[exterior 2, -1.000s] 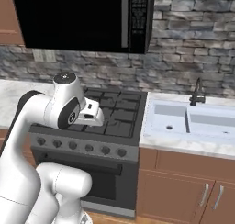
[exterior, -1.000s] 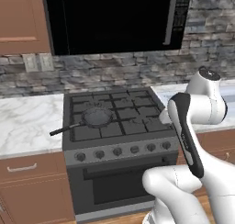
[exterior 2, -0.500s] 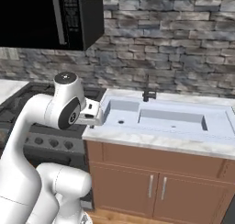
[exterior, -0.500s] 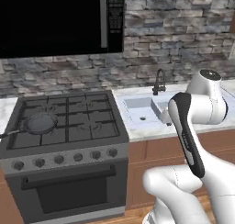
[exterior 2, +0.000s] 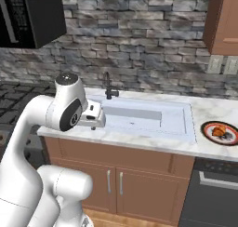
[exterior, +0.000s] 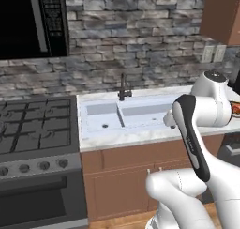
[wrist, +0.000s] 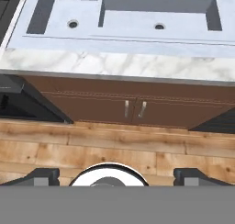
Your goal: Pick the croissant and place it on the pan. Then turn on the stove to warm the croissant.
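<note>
Right base view, left to right: the stove (exterior 2: 11,93) shows at the left edge, then the marble desk (exterior 2: 153,144) with its white double sink (exterior 2: 144,116), both basins bare, a dark faucet (exterior 2: 108,85) behind. Bare desk surface lies between the sink and a red-rimmed plate (exterior 2: 220,132) near the desk's right end, and the croissant (exterior 2: 220,130) rests on it. The hand (wrist: 117,176), seen from its own camera, has its fingers spread wide over the wooden floor (wrist: 92,149) and holds nothing.

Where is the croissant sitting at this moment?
In the right base view, the croissant lies on a red-rimmed plate on the marble counter, to the right of the sink, near the picture's right edge.
</note>
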### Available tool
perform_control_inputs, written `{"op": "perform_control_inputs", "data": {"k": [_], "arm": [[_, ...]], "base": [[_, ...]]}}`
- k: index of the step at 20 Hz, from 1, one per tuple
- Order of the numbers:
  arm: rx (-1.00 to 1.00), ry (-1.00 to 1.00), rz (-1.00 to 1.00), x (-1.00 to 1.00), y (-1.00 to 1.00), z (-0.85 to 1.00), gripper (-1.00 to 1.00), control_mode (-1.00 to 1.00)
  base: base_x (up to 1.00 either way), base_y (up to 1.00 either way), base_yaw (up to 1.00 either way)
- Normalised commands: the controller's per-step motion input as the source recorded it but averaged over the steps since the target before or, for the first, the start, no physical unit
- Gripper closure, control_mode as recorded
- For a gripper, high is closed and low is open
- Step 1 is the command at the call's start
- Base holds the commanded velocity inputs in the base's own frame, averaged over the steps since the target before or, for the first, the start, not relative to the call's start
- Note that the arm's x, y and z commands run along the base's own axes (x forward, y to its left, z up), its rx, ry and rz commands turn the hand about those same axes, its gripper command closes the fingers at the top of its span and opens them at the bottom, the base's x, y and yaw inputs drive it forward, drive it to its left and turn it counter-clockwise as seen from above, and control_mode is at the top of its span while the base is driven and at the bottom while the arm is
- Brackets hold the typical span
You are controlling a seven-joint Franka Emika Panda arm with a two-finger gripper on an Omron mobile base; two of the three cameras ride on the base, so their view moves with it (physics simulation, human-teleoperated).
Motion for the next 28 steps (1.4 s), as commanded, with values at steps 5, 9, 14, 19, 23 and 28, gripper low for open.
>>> {"op": "perform_control_inputs", "data": {"k": [5, 9, 14, 19, 23, 28], "arm": [[0.0, 0.0, 0.0, 0.0, 0.0, 0.0, -1.0, 1.0], [0.0, 0.0, 0.0, 0.0, 0.0, 0.0, -1.0, 1.0], [0.0, 0.0, 0.0, 0.0, 0.0, 0.0, -1.0, 1.0], [0.0, 0.0, 0.0, 0.0, 0.0, 0.0, -1.0, 1.0], [0.0, 0.0, 0.0, 0.0, 0.0, 0.0, -1.0, 1.0], [0.0, 0.0, 0.0, 0.0, 0.0, 0.0, -1.0, 1.0]], "base": [[0.0, -0.71, 0.0], [0.0, -0.63, 0.0], [0.0, -0.59, 0.0], [-0.01, -0.56, 0.0], [-0.05, -0.54, 0.0], [-0.02, -0.5, 0.0]]}}
